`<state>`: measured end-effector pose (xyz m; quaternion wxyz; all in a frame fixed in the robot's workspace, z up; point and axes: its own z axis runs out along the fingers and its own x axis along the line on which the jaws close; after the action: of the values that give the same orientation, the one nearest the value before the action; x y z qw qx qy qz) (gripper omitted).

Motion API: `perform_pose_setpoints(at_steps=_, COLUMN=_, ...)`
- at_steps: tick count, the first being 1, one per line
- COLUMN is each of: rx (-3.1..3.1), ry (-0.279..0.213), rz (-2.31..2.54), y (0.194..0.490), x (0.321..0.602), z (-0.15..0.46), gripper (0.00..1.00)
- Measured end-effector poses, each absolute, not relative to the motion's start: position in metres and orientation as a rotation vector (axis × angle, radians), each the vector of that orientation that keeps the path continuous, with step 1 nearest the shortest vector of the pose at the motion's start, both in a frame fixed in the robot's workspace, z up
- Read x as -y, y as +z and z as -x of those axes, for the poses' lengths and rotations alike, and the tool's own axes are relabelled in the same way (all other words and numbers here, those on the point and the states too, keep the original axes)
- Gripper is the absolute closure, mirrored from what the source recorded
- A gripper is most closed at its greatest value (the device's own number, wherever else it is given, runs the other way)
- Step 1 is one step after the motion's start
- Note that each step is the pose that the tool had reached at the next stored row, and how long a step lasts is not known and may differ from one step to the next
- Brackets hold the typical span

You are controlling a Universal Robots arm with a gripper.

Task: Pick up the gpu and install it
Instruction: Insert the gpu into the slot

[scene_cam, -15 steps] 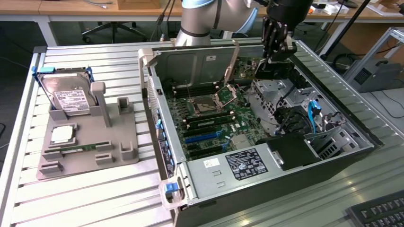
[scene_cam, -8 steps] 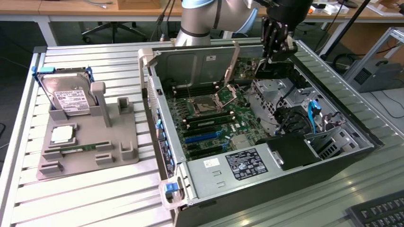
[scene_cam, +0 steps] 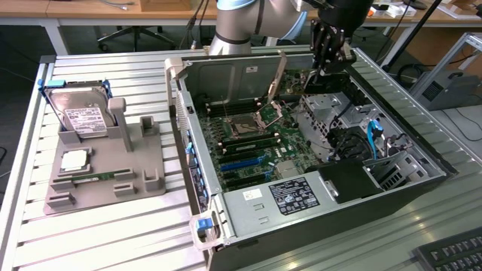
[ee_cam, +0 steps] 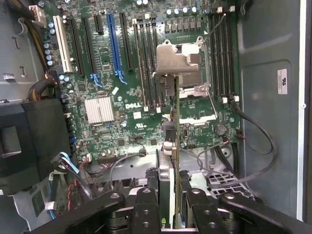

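Note:
My gripper [scene_cam: 330,59] hangs over the far side of the open computer case [scene_cam: 421,186] and is shut on the gpu [scene_cam: 320,84], a thin dark card held on edge. Its metal bracket [scene_cam: 275,84] slants down toward the motherboard [scene_cam: 256,141]. In the wrist view the gpu [ee_cam: 176,126] runs edge-on between the two black fingers [ee_cam: 146,207] of the gripper [ee_cam: 170,207]. Its silver bracket end [ee_cam: 178,58] sits over the CPU socket area. The card hangs above the motherboard [ee_cam: 112,117], beside the blue slot [ee_cam: 114,44] and apart from it.
A grey parts tray [scene_cam: 105,180] at the exterior view's left holds a hard drive [scene_cam: 83,116], a CPU [scene_cam: 74,161] and a green RAM stick [scene_cam: 90,178]. Cables [ee_cam: 253,141], drive cages [scene_cam: 331,107] and a power supply [scene_cam: 279,200] crowd the case. A keyboard [scene_cam: 452,257] lies in the near corner at the exterior view's right.

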<state>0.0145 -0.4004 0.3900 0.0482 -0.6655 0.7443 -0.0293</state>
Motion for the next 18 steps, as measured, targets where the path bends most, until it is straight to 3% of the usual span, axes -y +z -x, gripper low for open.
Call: perform_pose_setpoints(at_steps=18, rx=-2.155, ry=-0.082, rz=2.146, y=0.3896, x=0.4004, z=-0.0145, gripper=0.73)
